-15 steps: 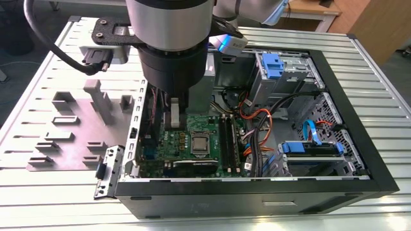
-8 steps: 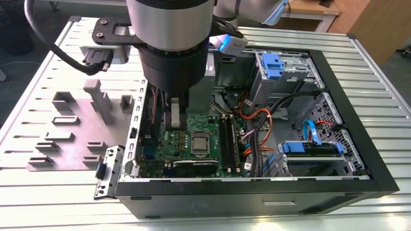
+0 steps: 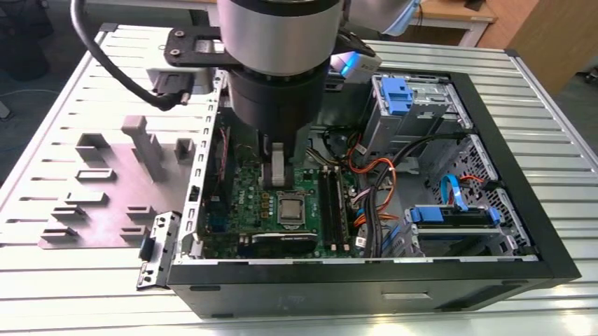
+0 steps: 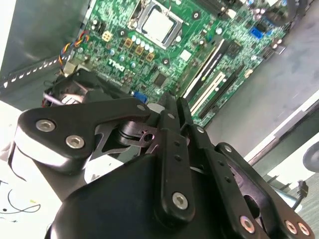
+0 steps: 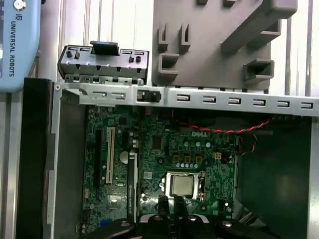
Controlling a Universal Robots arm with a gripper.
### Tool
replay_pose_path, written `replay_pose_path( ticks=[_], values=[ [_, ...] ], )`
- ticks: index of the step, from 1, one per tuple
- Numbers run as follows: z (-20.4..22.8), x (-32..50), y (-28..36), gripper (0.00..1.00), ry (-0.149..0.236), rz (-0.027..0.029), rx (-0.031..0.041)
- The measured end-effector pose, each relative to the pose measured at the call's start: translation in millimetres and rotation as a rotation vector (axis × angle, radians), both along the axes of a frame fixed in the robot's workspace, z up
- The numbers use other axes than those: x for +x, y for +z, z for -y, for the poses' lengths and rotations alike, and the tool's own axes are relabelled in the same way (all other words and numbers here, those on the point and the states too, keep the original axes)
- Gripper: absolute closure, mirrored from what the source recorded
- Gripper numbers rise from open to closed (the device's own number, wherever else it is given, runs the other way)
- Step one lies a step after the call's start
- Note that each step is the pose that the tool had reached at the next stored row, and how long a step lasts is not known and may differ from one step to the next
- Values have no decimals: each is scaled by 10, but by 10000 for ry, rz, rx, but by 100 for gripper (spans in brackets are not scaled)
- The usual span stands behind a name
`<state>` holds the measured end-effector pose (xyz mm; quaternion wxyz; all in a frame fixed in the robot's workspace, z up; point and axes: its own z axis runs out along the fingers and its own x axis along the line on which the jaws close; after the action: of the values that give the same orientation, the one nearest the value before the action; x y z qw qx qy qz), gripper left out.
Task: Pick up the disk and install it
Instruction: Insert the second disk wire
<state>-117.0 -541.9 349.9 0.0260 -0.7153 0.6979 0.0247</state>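
Right, your gripper [image 3: 276, 166] hangs over the motherboard [image 3: 245, 190] inside the open case [image 3: 374, 274]. In both wrist views the fingers [image 4: 168, 117] are nearly closed, with nothing clearly visible between them [image 5: 169, 203].

The disk looks like the blue-railed piece [image 3: 453, 215] lying in the bay at the exterior view's right, well apart from the gripper. I can't tell if it's fully seated.

My read: you're in transit with no grasp made. A grasp calls for spreading the fingers first and clearing the orange and black cables [image 3: 372, 183] between you and the bay.
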Motion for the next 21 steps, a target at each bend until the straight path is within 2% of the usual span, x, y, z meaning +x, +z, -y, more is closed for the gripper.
replay_pose_path(
  ticks=[8, 15, 18, 21],
  values=[
    [0, 208, -1, 81, 0, -1, 0],
    [0, 220, -1, 81, 0, -1, 0],
    [0, 268, -1, 81, 0, -1, 0],
    [-1, 281, -1, 81, 0, 0, 0]
  ],
)
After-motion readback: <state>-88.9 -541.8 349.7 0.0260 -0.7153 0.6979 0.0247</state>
